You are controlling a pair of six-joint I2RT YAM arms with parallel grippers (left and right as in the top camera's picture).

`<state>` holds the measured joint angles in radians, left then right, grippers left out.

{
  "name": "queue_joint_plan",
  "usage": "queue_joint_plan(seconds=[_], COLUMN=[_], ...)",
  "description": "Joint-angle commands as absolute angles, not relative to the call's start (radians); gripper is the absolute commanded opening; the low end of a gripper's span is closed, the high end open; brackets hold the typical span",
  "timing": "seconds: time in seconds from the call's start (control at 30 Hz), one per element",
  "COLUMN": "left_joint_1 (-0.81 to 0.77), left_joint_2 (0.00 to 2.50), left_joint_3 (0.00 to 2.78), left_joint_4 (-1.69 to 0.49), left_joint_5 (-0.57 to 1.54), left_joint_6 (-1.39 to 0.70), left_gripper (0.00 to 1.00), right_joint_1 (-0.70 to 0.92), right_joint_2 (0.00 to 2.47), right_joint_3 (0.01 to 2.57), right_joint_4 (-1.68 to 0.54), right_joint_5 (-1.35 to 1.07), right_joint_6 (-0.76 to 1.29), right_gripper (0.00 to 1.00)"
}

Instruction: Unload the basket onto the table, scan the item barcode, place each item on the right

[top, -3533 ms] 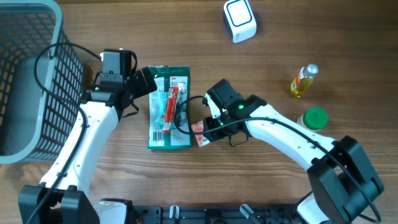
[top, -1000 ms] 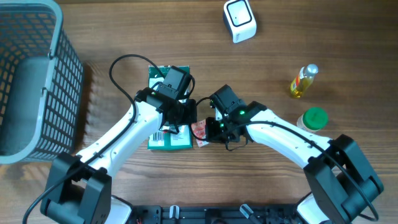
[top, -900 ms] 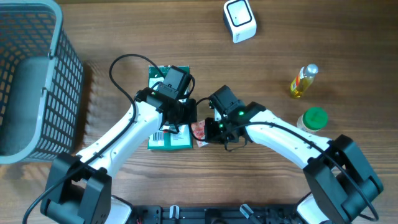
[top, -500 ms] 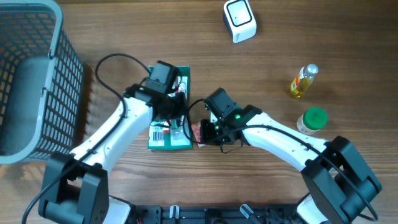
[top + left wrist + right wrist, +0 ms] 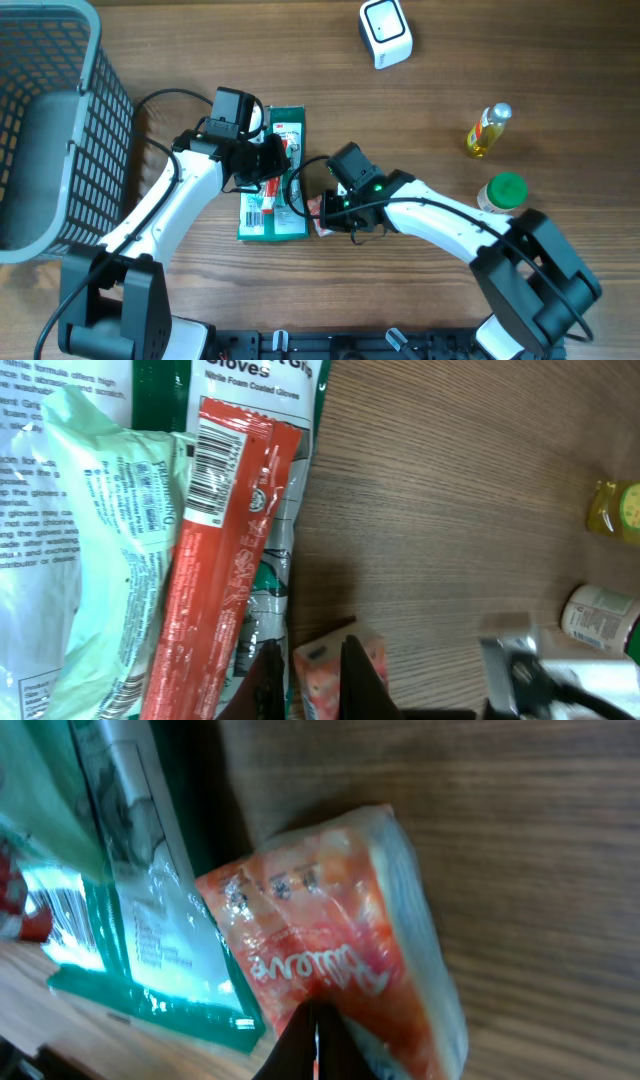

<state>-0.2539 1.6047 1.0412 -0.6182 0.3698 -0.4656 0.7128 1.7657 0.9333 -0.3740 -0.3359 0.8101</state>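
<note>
Right claw was pinched shut on the orange-red snack packet, mid tabletop, a bit toward the near edge and just beside the green gloves pack. Couldn't tell if the packet was off the wood. Left claw sat over the gloves pack with its fingers pressed almost together, gripping nothing. Red stick packet lay on top of the pack, barcode up. Scanner was at the far edge, well apart. Basket was in the far left corner, yellow bottle and green-capped jar toward the right edge.
</note>
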Motion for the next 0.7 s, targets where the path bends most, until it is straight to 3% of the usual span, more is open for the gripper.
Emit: queue_joint_plan(seconds=[0.0,0.23,0.33,0.43,0.67], left_joint_1=[-0.249,-0.25,-0.255,-0.255,-0.307], left_joint_2=[1.615,1.615,1.615,1.616,1.618], left_joint_3=[1.034,1.034,1.034,1.034,1.034], left_joint_4=[-0.613,-0.614,-0.611,-0.596,-0.565], left_joint_5=[0.4,0.4,0.399,0.399,0.4], left_joint_6=[-0.453,-0.453,-0.453,-0.459,-0.514], left_gripper=[0.07,0.08,0.08,0.08,0.06], right_joint_1=[0.696,0.593,0.555,0.538,0.478], right_joint_2=[1.81,1.81,1.808,1.779,1.679], right_joint_3=[0.921,0.922,0.934,0.978,1.006], right_joint_4=[-0.32,-0.25,-0.226,-0.252,-0.342], right_joint_5=[-0.249,-0.16,-0.328,-0.453,-0.393], right_joint_6=[0.842,0.84,0.743,0.643,0.523], right_gripper=[0.04,0.04,0.04,0.2,0.25])
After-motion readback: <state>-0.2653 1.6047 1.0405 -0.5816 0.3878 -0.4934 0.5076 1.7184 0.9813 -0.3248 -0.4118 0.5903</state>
